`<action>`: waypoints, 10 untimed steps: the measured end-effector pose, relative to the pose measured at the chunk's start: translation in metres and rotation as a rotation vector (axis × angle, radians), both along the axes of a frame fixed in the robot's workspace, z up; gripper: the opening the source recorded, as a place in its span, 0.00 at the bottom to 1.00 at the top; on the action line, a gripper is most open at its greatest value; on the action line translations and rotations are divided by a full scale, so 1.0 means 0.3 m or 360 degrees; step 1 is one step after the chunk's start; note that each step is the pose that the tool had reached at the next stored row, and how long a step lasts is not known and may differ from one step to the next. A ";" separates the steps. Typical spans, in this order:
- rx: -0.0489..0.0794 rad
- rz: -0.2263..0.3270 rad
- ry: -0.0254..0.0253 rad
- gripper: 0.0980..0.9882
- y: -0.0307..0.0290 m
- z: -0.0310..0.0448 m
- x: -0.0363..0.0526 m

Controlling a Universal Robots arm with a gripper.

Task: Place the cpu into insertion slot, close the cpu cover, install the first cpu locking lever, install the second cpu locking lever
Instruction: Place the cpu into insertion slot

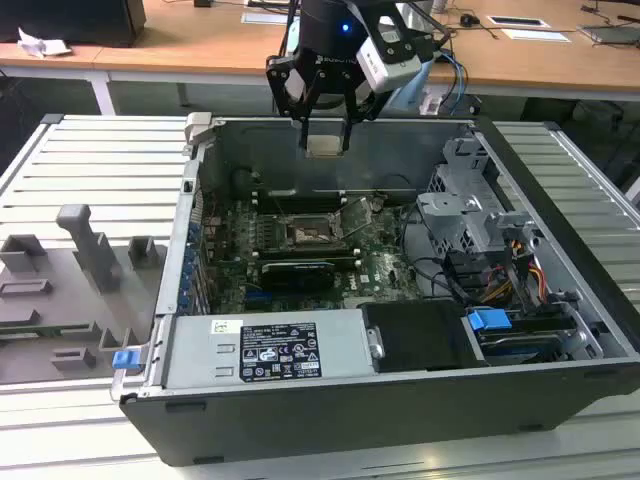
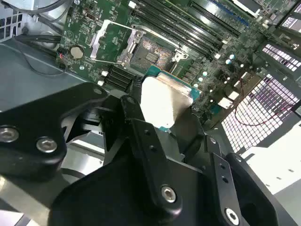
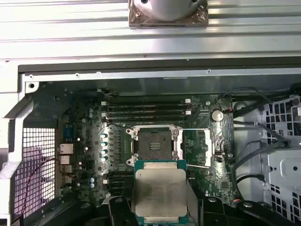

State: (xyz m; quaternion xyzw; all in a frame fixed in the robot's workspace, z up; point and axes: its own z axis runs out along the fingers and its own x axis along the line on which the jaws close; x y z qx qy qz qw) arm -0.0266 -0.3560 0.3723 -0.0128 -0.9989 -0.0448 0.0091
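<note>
Hangs over the open socket (image 3: 153,143) with the tool (image 1: 326,146) clamped on the cpu (image 3: 159,193) by its edges — light, stiff, thin, likely fragile underneath

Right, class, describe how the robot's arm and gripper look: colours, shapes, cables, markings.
The gripper is black, with angular linked fingers joined by silver bolts. Its black wrist carries a small blue light, a pale grey box and blue cables.
</note>
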 end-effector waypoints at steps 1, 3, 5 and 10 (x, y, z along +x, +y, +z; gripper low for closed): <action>0.0000 -0.0041 0.00002 0.48 0.000 0.000 -0.001; 0.0000 -0.0043 0.00000 0.48 0.000 -0.004 -0.001; 0.0000 -0.0043 0.00001 0.48 0.000 -0.005 -0.001; 0.0000 -0.0048 0.00000 0.48 0.000 -0.006 -0.001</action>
